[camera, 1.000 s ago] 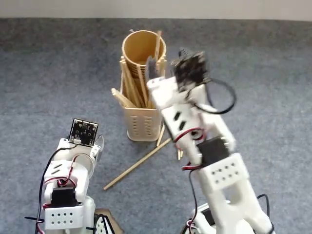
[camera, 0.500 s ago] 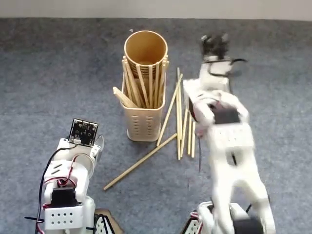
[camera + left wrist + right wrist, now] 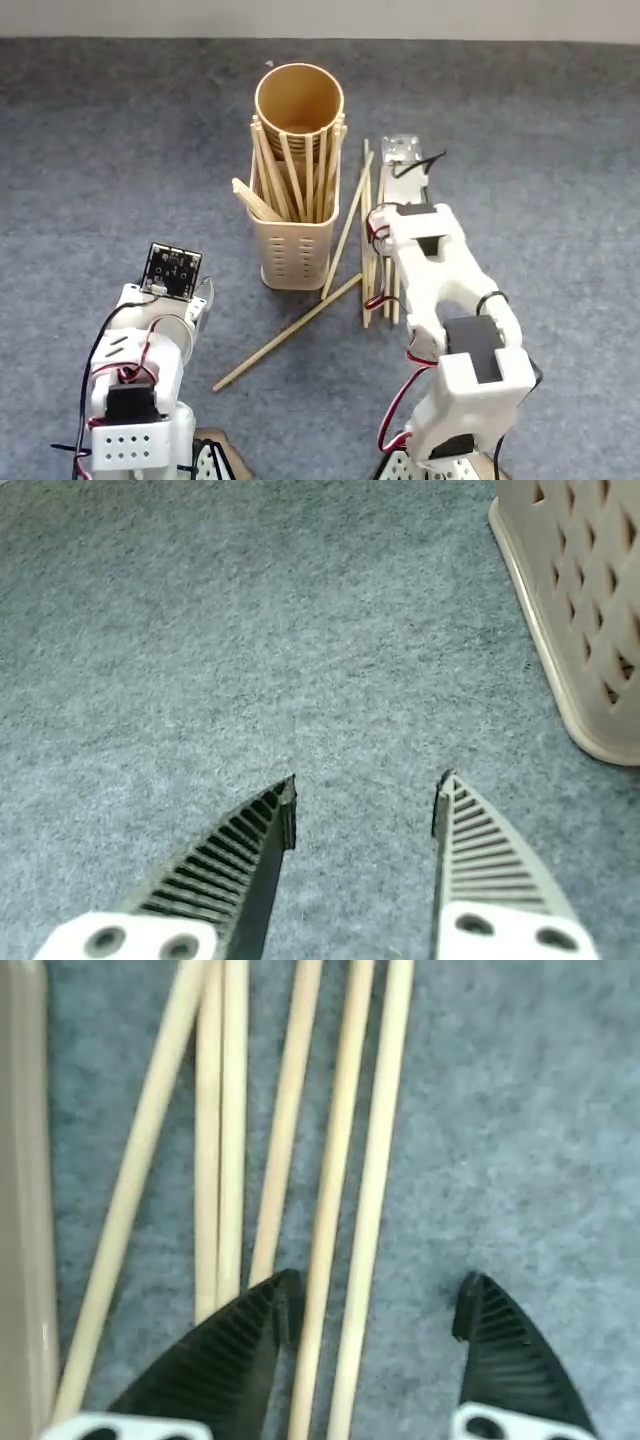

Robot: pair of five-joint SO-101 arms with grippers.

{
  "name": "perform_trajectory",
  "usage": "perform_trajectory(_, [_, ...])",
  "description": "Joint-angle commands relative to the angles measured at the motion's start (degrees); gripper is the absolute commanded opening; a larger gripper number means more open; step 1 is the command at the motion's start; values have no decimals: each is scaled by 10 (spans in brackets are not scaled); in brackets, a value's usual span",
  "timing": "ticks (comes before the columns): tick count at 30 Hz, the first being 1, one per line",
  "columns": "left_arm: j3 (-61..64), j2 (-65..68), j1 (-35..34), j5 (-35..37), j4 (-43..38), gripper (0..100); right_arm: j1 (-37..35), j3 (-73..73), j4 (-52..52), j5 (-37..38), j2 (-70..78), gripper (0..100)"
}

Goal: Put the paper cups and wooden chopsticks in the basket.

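the grey carpeted table (image 3: 100, 150) carries everything. the right arm (image 3: 440, 290) stretches out alongside the basket (image 3: 292, 255). the right gripper (image 3: 375, 1300) has its fingers spread low over a bundle of loose wooden chopsticks (image 3: 345, 1110) lying just beside the basket, one finger on the bundle and one on bare carpet. the left arm (image 3: 140, 370) sits folded near the basket's base, and the left gripper (image 3: 365, 795) has its fingers apart, gripping nothing, the basket's corner close by. a paper cup (image 3: 298, 100) sits in the basket's mouth among more chopsticks (image 3: 290, 180). one long chopstick (image 3: 285, 337) lies slanting away from the basket's base.
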Motion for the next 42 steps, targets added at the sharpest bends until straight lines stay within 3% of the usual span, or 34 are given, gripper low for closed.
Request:
perform_trajectory(1, [11, -4, 2, -4, 1, 245, -6, -18, -5, -1, 3, 238])
perform_trajectory(5, [11, -4, 2, -4, 1, 245, -5, -21, 6, -1, 4, 3])
perform_trajectory(12, [11, -4, 2, -4, 1, 245, 3, -53, 41, -2, -54, 5])
perform_trajectory(17, [11, -4, 2, -4, 1, 245, 8, -132, 71, -4, -279, 5])
perform_trajectory(21, [11, -4, 5, -4, -1, 245, -30, -174, 61, 0, -457, 5])
perform_trajectory(25, [11, -4, 5, -4, 0, 245, -63, -179, -1, 0, -557, 5])
perform_trajectory(30, [11, -4, 5, -4, 0, 245, -134, -169, -50, -4, -575, 5])
perform_trajectory(37, [11, -3, 5, -4, 1, 245, -201, 65, -305, -1, -575, 5])
perform_trajectory(42, [11, -3, 5, -4, 1, 245, -198, 189, -374, 1, -557, 5])
